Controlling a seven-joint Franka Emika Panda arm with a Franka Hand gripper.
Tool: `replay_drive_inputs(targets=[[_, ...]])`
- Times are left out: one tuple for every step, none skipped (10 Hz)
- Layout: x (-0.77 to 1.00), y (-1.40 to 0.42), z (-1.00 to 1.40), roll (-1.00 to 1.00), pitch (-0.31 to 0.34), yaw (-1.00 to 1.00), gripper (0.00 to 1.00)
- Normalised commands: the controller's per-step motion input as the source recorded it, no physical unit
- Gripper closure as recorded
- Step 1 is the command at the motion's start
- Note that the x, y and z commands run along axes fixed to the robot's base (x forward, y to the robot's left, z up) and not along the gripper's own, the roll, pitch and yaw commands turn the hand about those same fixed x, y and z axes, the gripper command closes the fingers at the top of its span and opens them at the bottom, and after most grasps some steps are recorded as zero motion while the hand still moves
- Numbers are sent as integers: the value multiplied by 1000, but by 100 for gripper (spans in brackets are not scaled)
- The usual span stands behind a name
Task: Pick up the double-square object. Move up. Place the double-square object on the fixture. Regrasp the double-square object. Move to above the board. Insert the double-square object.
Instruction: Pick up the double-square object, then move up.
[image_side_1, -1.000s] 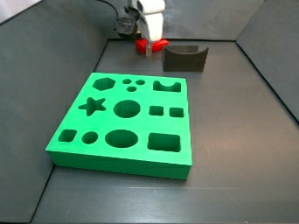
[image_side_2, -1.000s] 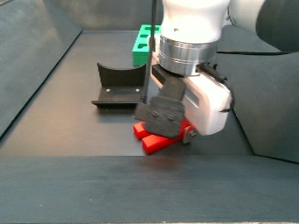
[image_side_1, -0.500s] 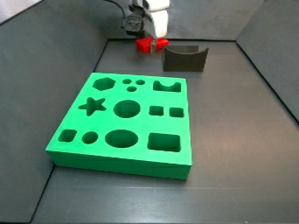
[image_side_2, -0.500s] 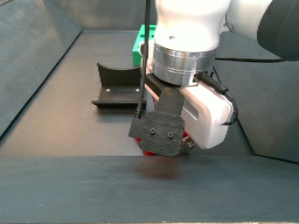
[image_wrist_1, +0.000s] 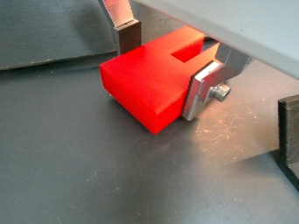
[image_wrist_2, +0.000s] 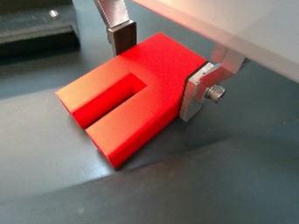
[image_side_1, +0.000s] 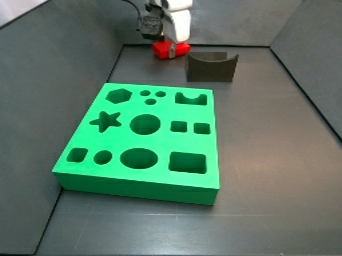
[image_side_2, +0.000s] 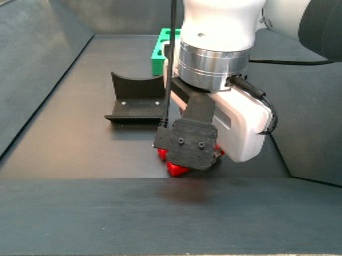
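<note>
The red double-square object (image_wrist_1: 146, 79) sits between my gripper's two silver fingers, its slot and two prongs showing in a wrist view (image_wrist_2: 111, 101). My gripper (image_wrist_1: 163, 63) is shut on it, one finger plate (image_wrist_2: 198, 87) pressed flat against its side. In both side views the gripper (image_side_1: 167, 36) (image_side_2: 183, 150) hangs just above the floor with the red block (image_side_1: 167, 46) (image_side_2: 174, 166) partly hidden under it. The dark fixture (image_side_1: 211, 66) (image_side_2: 134, 96) stands close beside it. The green board (image_side_1: 120, 140) lies nearer the front.
Grey walls enclose the work floor on all sides. The board's far end (image_side_2: 163, 45) shows behind the arm. The robot's white and black wrist body (image_side_2: 221, 70) blocks much of a side view.
The gripper has closed on the red block, with the block still on the floor. Over the last half second it has barely moved.
</note>
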Motion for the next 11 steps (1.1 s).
replay_drive_inputs(targets=[[0, 0, 0, 0, 0, 0, 100], [0, 0, 0, 0, 0, 0, 100], [0, 0, 0, 0, 0, 0, 100], [0, 0, 0, 0, 0, 0, 100], [0, 0, 0, 0, 0, 0, 100], [0, 0, 0, 0, 0, 0, 100], [0, 0, 833, 0, 0, 0, 100], [-35, 39, 760, 10, 10, 4, 100], [-44, 23, 642, 16, 15, -4, 100], [-41, 14, 552, 22, 18, -8, 100], [-31, 10, 350, 33, 34, -13, 100]])
